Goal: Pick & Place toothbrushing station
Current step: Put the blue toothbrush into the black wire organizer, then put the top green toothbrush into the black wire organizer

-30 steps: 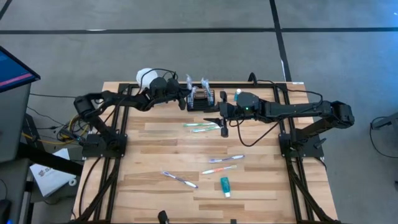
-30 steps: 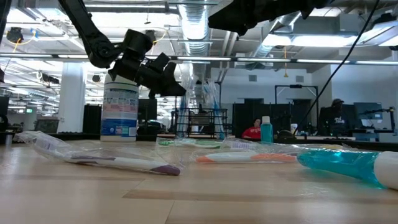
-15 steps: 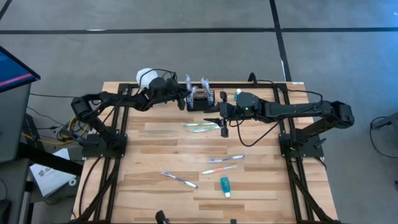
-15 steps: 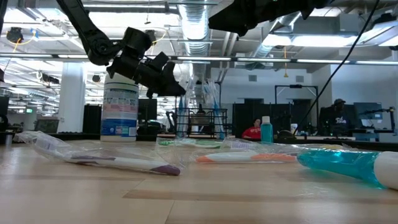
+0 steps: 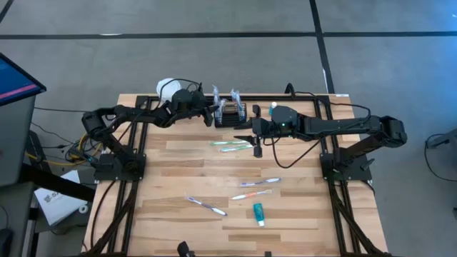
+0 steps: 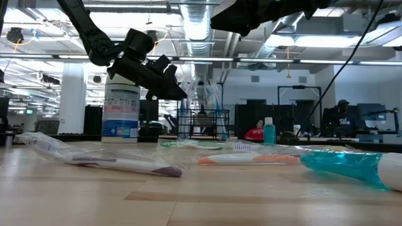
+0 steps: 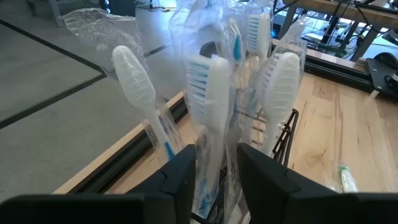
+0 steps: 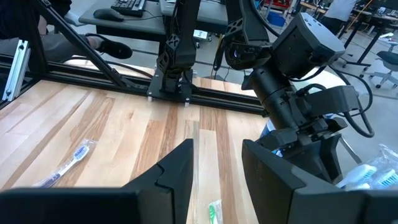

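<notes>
My left gripper (image 7: 210, 163), jaws spread around a wrapped toothbrush (image 7: 208, 106) (upright in basket (image 5: 232, 114)), should back straight clear.

Two matte-black jointed arms are seen, trailed by thin black cables; a small green light is shown on the right arm (image 5: 282, 123).

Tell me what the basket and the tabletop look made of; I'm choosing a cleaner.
Basket: looks like black coated metal wire, thin bars you see through in the low view. Tabletop: pale wood planks, visible grain and seams, matte to lightly sealed finish.
</notes>
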Robot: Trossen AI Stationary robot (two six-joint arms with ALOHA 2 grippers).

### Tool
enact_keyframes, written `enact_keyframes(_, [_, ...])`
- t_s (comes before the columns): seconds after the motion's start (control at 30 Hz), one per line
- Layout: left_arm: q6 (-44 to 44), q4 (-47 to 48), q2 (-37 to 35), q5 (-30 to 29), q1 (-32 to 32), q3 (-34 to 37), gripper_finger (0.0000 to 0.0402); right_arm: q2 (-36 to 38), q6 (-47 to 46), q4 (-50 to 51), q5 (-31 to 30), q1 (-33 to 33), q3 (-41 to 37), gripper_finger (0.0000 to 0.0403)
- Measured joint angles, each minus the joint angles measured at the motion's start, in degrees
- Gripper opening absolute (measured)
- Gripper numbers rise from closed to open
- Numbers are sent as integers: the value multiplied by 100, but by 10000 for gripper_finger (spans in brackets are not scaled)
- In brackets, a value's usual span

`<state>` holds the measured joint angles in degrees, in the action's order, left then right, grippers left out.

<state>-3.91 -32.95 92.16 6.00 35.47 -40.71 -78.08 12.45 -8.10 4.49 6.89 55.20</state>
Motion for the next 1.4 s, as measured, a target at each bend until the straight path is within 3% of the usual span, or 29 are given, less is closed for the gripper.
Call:
enact_keyframes(0.37, [54,31,0,0,11,0,165,0,0,1,1,1,0,127])
enact_keyframes(0.87, [69,160,-109,2,29,0,172,0,-111,41,2,0,0,127])
enact_keyframes(1.03, [238,447,-563,0,84,88,175,0,-109,42,2,1,0,127])
enact_keyframes(1.4, [162,501,-1834,2,-187,1108,172,0,-196,109,2,-1,0,127])
